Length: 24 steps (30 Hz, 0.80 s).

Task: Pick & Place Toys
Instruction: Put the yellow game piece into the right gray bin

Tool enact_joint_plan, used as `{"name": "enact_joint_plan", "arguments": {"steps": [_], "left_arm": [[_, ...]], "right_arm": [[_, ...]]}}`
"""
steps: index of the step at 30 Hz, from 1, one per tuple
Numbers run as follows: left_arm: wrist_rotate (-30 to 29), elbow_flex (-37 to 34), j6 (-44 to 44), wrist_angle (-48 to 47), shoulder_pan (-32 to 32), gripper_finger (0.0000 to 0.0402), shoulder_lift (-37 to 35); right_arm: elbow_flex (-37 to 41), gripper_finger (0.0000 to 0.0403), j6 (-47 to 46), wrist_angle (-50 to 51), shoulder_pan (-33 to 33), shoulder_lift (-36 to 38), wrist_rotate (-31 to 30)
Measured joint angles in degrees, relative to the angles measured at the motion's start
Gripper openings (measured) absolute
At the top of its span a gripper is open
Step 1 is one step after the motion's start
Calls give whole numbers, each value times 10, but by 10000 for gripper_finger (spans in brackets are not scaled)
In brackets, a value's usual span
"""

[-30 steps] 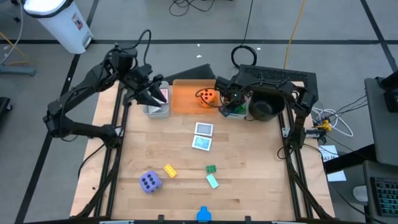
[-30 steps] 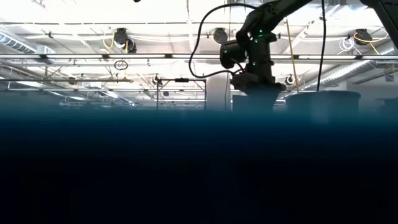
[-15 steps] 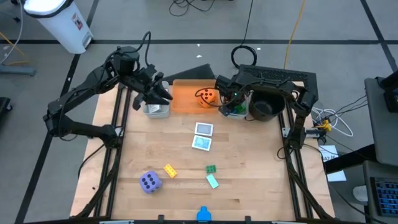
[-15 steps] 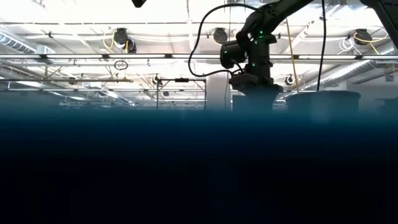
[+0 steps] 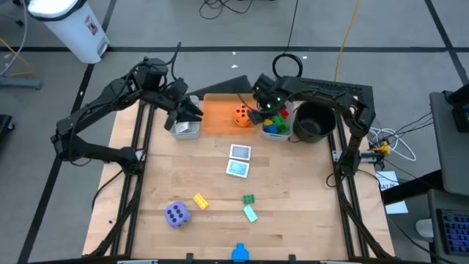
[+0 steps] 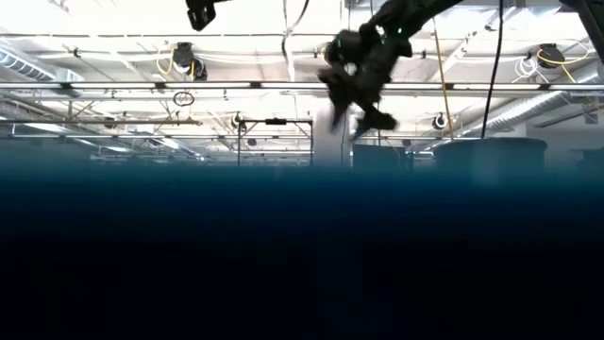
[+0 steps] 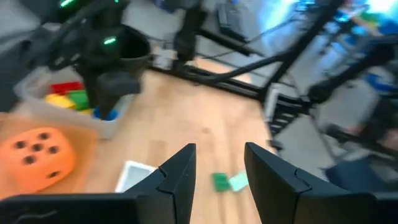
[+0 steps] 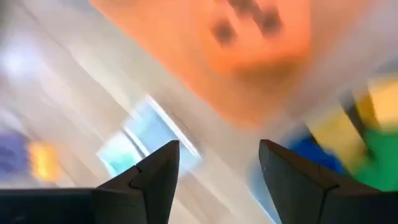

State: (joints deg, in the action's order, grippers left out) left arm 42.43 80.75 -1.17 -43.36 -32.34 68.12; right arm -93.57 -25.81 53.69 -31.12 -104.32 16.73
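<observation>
An orange die (image 5: 242, 116) lies in the orange bin (image 5: 218, 117). Red, yellow, green and blue bricks (image 5: 275, 122) fill a pale bin (image 7: 37, 107) next to it. Two picture cards (image 5: 239, 160) lie mid-table. Nearer the front lie a purple die (image 5: 176, 214), a yellow brick (image 5: 199, 201) and two green bricks (image 5: 249, 206). My left gripper (image 7: 219, 171) hovers open and empty over a grey bin (image 5: 184, 130). My right gripper (image 8: 217, 168) hangs open and empty above the gap between the orange die and the brick bin.
A black round bowl (image 5: 314, 123) stands at the far right beside the brick bin. A small blue thing (image 5: 239, 254) sits at the table's near edge. Black frame rails (image 5: 136, 169) run along both sides of the wooden top.
My right gripper has risen from the brick bin and shifted toward the table's left, over the edge of the orange bin, tipping as it went. My left gripper has swung round above the grey bin and now points toward the table's right.
</observation>
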Motion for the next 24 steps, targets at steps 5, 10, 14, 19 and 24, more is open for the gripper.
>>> {"name": "enact_joint_plan", "arguments": {"steps": [5,10,14,19,24], "left_arm": [[-77,0,-16,-7,0,141,0],[-85,0,-20,-40,0,141,0],[-96,0,-36,-72,0,141,0],[-94,0,-38,-113,4,141,0],[-92,0,-38,-131,18,141,0]], "right_arm": [[-1,211,-73,-220,34,29,-2],[-1,212,-114,-461,77,43,-2],[-1,208,-102,-596,114,42,-2],[-1,206,-72,-642,149,43,-3],[4,205,-21,-641,164,42,-1]]}}
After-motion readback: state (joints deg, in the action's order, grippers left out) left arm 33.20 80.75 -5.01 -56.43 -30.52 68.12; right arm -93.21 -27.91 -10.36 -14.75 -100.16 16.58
